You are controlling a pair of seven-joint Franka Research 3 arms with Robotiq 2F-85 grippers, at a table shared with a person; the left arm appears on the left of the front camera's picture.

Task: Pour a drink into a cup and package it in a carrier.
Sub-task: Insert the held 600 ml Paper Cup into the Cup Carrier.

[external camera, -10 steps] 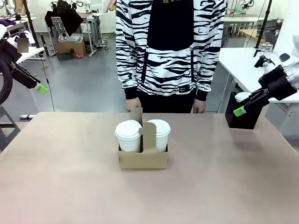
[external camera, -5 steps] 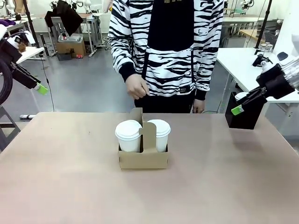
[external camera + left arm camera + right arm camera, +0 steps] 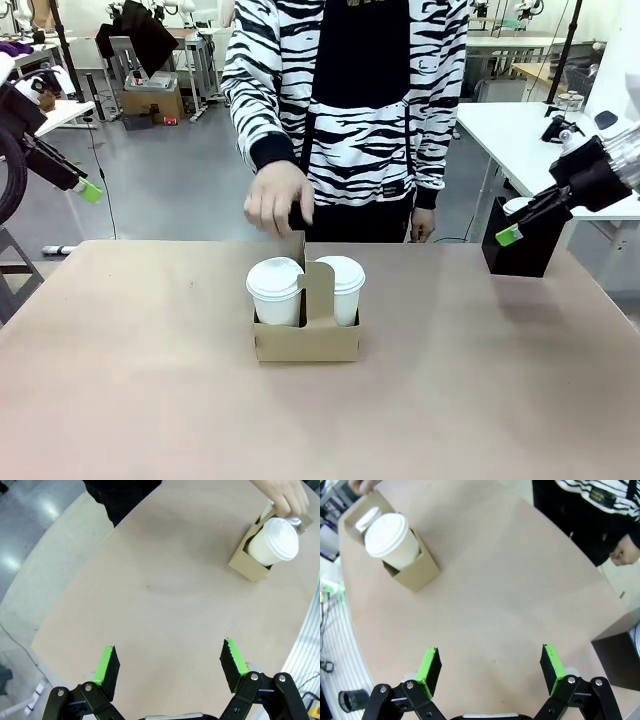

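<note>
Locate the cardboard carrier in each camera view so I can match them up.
Front view: carrier at table centre, just below the person's hand.
Left wrist view: carrier upper right.
Right wrist view: carrier upper left.
Shared landmark: the white lidded cup in its pocket.

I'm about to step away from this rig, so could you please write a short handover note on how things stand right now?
Left gripper: open, empty, held back above the table's left edge.
Right gripper: open, empty, raised near the black box at the table's right.
Cardboard carrier: mid-table, upright, a lidded white paper cup in each pocket: left cup, right cup.
Person's hand: reaching down at the carrier's handle tab.
Done: both cups are lidded and seated in the carrier.
Left: probably only the person taking the carrier; keep both arms clear.
</note>
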